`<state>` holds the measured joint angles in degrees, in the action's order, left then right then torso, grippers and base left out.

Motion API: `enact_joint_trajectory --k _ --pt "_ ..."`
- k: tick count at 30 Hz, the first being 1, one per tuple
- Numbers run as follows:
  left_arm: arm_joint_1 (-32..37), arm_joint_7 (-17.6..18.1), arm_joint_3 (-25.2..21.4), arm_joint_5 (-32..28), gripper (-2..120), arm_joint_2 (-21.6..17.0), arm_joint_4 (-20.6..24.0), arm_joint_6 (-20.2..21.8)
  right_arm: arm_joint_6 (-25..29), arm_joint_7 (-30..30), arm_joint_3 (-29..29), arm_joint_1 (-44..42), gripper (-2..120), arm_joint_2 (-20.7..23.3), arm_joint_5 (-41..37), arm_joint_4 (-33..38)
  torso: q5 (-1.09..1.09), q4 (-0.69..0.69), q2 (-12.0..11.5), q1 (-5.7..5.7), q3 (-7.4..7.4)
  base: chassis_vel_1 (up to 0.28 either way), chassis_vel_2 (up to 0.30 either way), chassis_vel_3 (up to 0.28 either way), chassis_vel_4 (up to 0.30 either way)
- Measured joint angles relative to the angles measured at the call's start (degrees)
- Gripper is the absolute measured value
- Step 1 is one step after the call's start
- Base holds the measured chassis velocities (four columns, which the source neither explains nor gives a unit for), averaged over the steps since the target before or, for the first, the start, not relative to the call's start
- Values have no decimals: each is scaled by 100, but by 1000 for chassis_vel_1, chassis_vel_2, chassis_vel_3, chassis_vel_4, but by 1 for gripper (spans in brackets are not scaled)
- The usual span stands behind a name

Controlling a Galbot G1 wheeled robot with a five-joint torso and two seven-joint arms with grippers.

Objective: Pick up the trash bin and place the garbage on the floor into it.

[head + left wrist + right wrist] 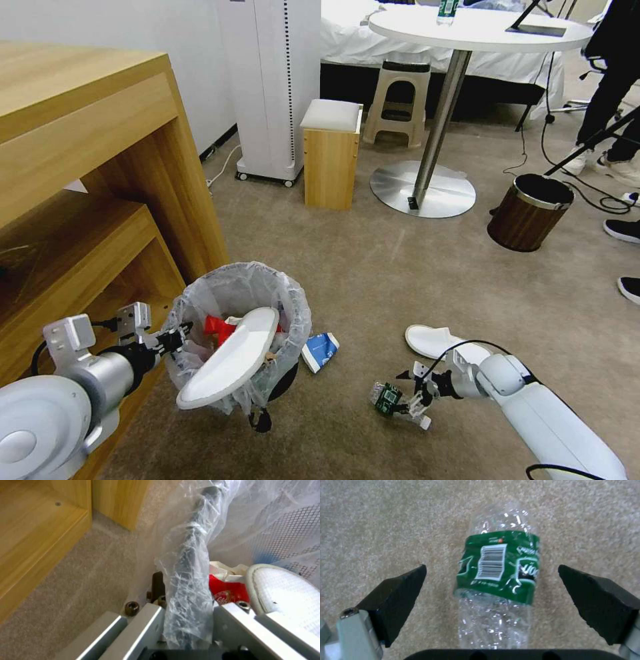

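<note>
Several pieces of garbage already sit in the trash bin [240, 333]: a white slipper [230, 360] lies slanted across its mouth, sticking out over the rim, with a red wrapper or can [228, 590] and some crumpled paper beneath it. The bin appears to be lifted and tilted beside the wooden shelf unit [87, 193], and the left gripper [175, 340] has its jaws closed on the bin's bag-covered rim; the left wrist view shows the dark rim and crinkled plastic pinched between the two metal jaw plates.

By my reckoning the job is more than halfway, but three items are left on the floor [373, 267]: a blue and white cup or carton [320, 350] lying just beside the bin, a second white slipper [433, 341] to the right near the right arm, and a crushed clear bottle [387, 399] with a green label.

The right gripper [408, 403] is low over the carpet at that bottle. Its jaws are wide open and hold nothing. In the right wrist view the bottle [498, 585] lies lengthwise between the two black pads [398, 597], centred in the gap, with carpet visible on both sides, so neither pad touches it yet. The step in hand looks like the grasp of the bottle.
</note>
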<state>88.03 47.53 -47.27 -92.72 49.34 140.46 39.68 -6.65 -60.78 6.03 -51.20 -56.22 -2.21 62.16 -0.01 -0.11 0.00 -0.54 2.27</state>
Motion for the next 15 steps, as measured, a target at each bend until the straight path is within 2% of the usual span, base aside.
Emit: enact_joint_trajectory --k 15 --pt "-58 -125 63 122 0 9 -39 -49 -311 750 -14 -301 100 -12 -126 37 1 0 0 0 0 0 0 0 0"
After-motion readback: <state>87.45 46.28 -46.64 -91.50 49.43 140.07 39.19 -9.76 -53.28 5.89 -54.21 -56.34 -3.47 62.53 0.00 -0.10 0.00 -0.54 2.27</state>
